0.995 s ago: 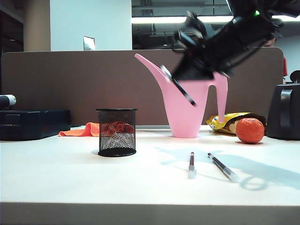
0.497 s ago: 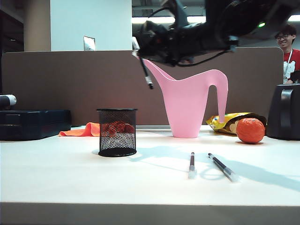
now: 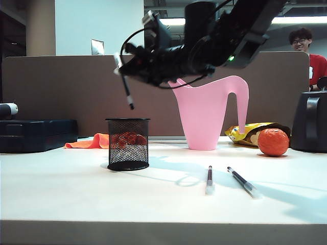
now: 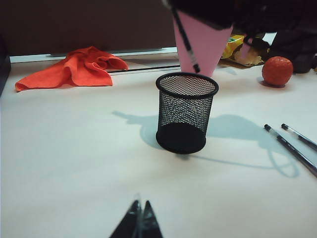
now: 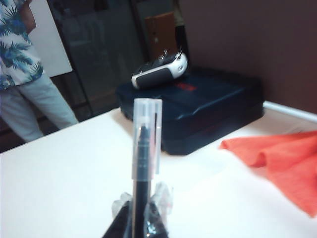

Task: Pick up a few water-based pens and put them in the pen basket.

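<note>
Right gripper [image 3: 124, 60], upper left of centre, pinches a pen [image 3: 125, 86] hanging above the basket [image 3: 127, 144]; two pens [image 3: 209, 178] lie lower right; light, stiff, slippery; grip mid-barrel; left gripper [image 4: 139, 224] pressed together at bottom.

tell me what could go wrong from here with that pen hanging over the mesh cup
1. The right gripper holds the pen tilted, its lower tip above the pen basket near the rim; released now, it might clip the rim and bounce out.
2. The basket looks light; a low approach could tip it.
3. The left gripper rests shut, too far to steady it.
</note>
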Robot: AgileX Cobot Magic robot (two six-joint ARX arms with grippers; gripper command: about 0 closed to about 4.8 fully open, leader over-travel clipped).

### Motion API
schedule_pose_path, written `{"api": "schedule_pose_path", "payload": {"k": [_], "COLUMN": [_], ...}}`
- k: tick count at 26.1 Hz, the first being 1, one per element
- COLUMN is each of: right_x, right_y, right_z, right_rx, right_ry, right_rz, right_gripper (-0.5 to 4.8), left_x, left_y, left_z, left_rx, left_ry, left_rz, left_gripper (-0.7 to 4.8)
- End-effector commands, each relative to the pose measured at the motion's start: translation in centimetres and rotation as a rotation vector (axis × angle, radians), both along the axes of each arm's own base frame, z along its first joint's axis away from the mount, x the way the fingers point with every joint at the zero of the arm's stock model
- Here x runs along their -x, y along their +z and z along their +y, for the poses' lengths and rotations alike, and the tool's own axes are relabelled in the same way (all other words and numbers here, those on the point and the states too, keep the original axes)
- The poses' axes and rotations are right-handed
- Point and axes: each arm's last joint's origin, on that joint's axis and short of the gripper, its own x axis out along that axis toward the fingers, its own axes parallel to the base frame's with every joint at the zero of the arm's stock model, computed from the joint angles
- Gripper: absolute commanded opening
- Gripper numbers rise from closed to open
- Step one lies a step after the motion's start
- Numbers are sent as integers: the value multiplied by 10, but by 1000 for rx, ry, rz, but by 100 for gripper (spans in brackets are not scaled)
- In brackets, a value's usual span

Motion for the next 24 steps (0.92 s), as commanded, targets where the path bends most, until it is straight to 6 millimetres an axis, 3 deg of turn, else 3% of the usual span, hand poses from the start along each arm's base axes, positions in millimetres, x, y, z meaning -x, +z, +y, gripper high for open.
{"api": "schedule_pose_path", "payload": {"k": [1,2,4,7,8,10,12,16,19,24], "right_x": [1,0,1,5,7,12,20,32,41,55], "right_y": [-10,-15,-14,0,7,21,39,50,48,36], "right_z": [5,4,2,0,-2,-5,-19,-48,-69,-78], "right_rx": [48,78,92,84,78,84,180,356,469,595], "right_ry": [-9,-13,-15,-15,-15,-29,-142,-225,-310,-364], "right_rz": [80,127,149,133,115,116,146,270,427,625], "right_gripper": [8,99,155,147,115,-2,-4,-4,-4,-4], "left_x": [0,0,0,0,0,0,0,0,0,0], "left_y": [3,3,3,3,3,3,3,3,3,3], "left_z": [0,0,0,0,0,0,0,0,0,0], "left_rx": [1,1,1,1,1,1,1,0,0,0], "left_ry": [-2,-3,-3,-3,-2,-2,-2,-1,5,5], "left_rz": [-17,-17,-17,-17,-17,-17,-17,-17,-17,-17], "left_gripper": [-4,-4,-4,-4,-4,-4,-4,-4,-4,-4]}}
